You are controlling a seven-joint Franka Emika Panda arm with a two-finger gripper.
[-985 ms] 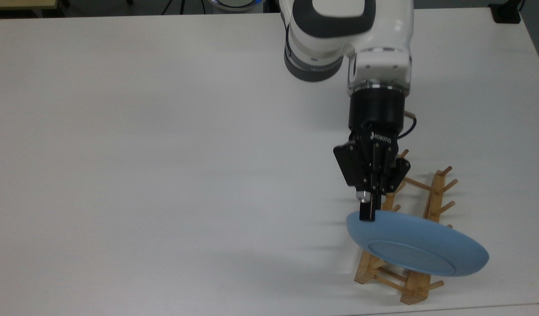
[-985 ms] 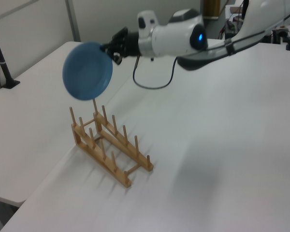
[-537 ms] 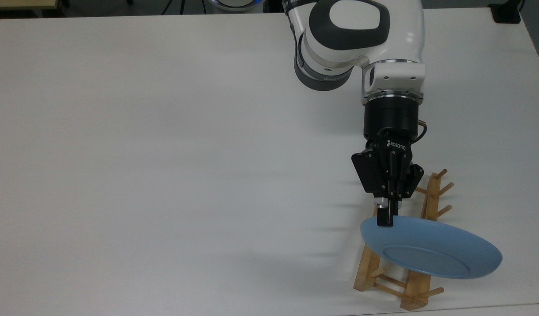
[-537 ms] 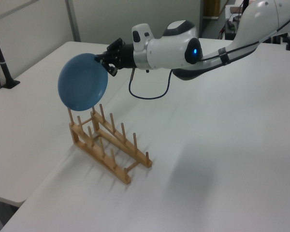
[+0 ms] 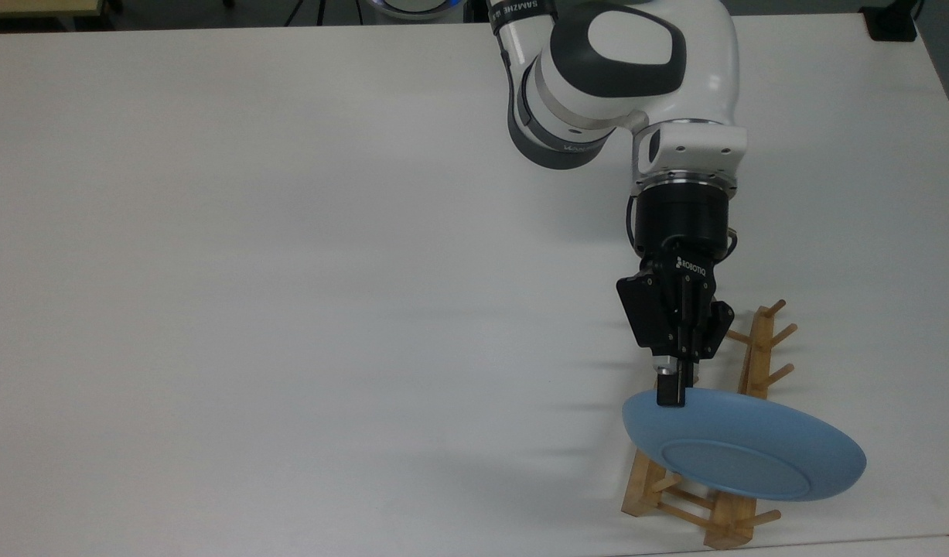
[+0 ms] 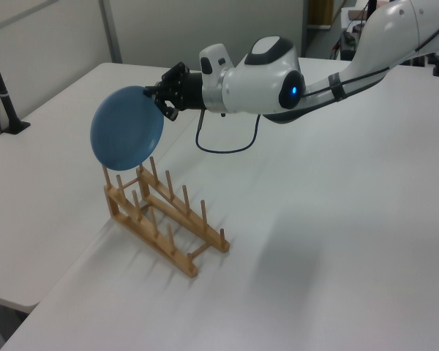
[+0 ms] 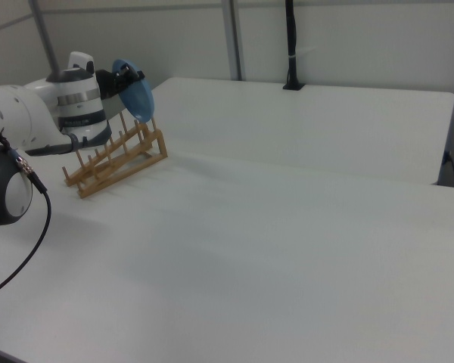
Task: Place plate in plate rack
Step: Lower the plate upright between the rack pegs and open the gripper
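Reading the left view from left to right: the light-blue plate (image 6: 127, 138) hangs on edge in the air, just above the far-end pegs of the wooden plate rack (image 6: 163, 220), which stands on the white table (image 6: 336, 241). To the plate's right, the gripper (image 6: 163, 103) has its fingers pinched together on the plate's upper rim, with the white arm (image 6: 263, 69) extending rightward behind it. In the top view the plate (image 5: 743, 451) overlaps the lower end of the rack (image 5: 718, 472), across its rails. Judged from its glossy surface, the plate is probably stiff, slippery and breakable; a hold at the raised rim, as here, seems apt, though the plate may swing about so small a contact.
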